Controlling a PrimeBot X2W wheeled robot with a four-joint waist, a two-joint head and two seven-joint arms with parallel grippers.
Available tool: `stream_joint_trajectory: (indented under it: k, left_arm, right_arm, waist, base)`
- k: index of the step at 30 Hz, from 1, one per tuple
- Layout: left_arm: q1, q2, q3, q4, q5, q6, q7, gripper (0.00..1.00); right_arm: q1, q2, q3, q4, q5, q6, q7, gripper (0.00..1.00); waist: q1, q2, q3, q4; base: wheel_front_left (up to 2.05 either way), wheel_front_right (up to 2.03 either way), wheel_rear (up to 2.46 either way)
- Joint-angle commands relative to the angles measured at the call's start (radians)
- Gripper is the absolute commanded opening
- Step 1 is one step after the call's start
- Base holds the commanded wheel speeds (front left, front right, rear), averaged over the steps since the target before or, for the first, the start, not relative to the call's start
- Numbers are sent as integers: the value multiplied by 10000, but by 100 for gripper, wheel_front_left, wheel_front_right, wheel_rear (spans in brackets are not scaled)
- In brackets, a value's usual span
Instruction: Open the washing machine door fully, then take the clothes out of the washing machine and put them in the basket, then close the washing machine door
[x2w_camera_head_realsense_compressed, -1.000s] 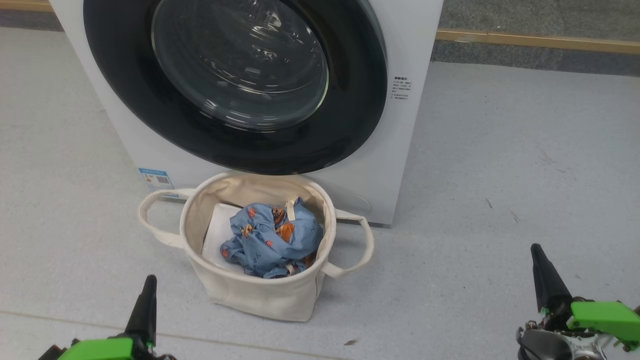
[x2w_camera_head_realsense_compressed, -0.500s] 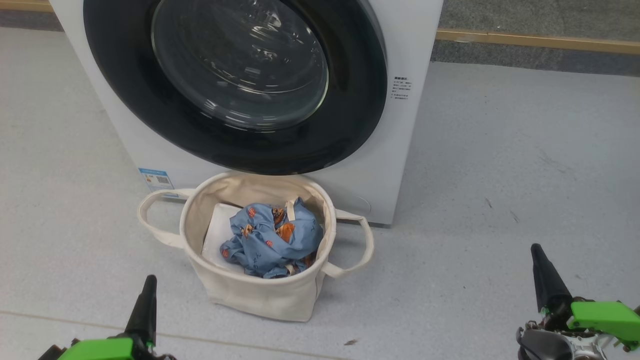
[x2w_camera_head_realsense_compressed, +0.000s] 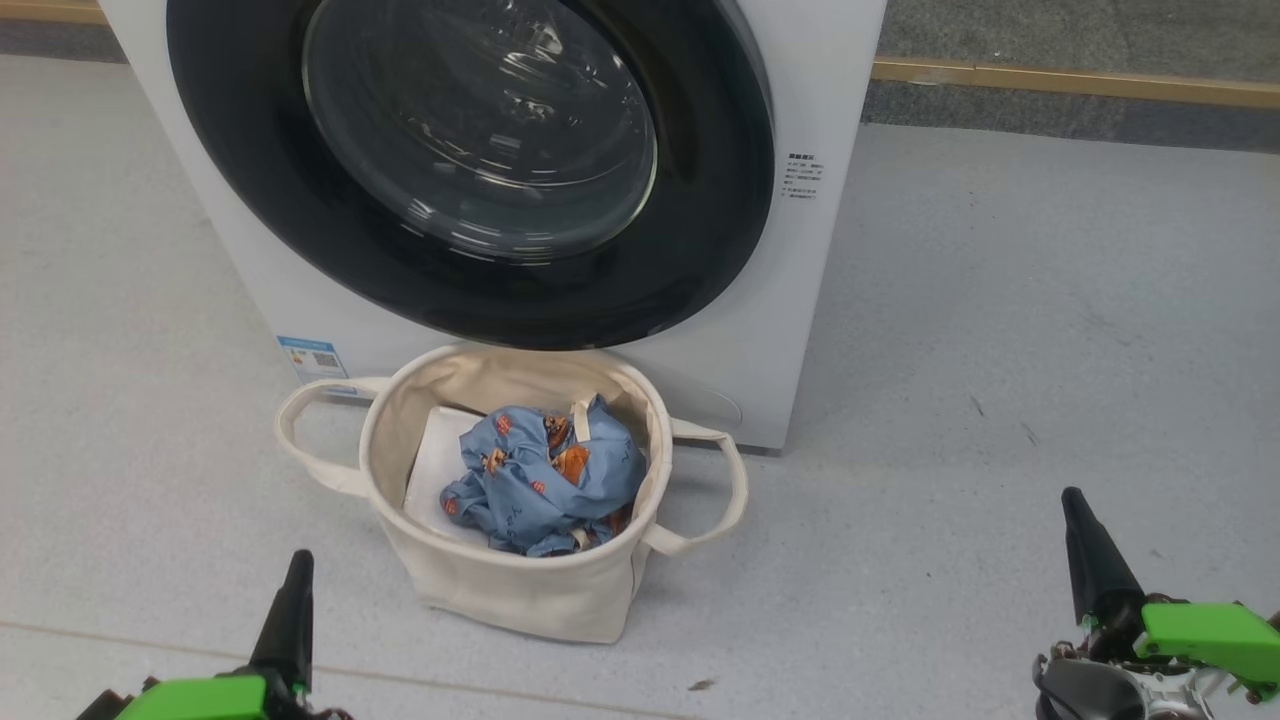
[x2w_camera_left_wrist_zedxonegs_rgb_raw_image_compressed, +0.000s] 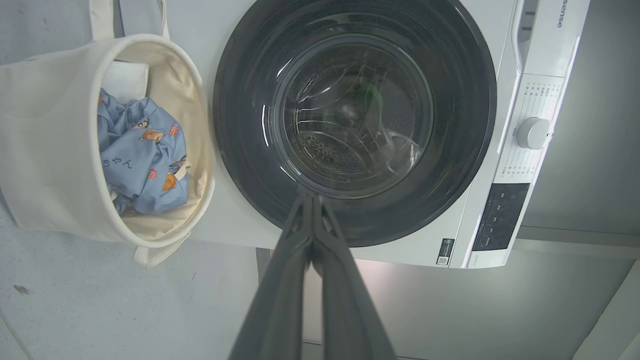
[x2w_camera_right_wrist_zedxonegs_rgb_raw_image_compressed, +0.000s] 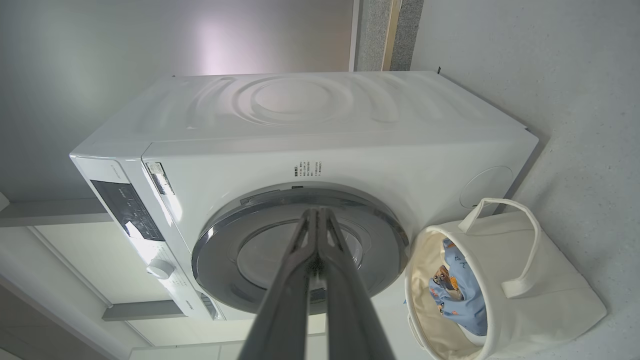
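Right, the door (x2w_camera_head_realsense_compressed: 470, 170) faces me, shut flat on the washer (x2w_camera_head_realsense_compressed: 810, 300). The basket (x2w_camera_head_realsense_compressed: 520, 590) stands upright just before it, clothes (x2w_camera_head_realsense_compressed: 545, 480) bunched inside. My left gripper (x2w_camera_head_realsense_compressed: 298, 562) and right gripper (x2w_camera_head_realsense_compressed: 1075, 505) sit low, fingers pressed together, empty, pointing toward the washer.

Laundry corner (washing machine (x2w_camera_head_realsense_compressed: 822, 270), basket (x2w_camera_head_realsense_compressed: 520, 598))

A: Door state?
B: The round glossy black door (x2w_camera_head_realsense_compressed: 470, 170) with clear domed glass is seen shut flush on the white front-loading washer (x2w_camera_head_realsense_compressed: 810, 300).
A: Clothes?
B: The crumpled light-blue printed garments (x2w_camera_head_realsense_compressed: 545, 480) are piled in the round cream canvas basket (x2w_camera_head_realsense_compressed: 520, 595), set upright just in front of the washer.
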Motion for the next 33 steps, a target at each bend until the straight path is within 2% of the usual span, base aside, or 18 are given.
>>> stream_joint_trajectory:
  k: [1,33]
  left_arm:
    - [-368,54,341,-383,-29,-69,82,0]
    - [-368,54,340,-384,-30,-69,81,0]
  right_arm:
    - [-145,-54,191,-399,52,2,76,0]
    - [-145,-54,192,-399,53,2,75,0]
  waist:
    - [0,0,0,0]
    - [0,0,0,0]
  base:
    - [0,0,0]
    - [0,0,0]
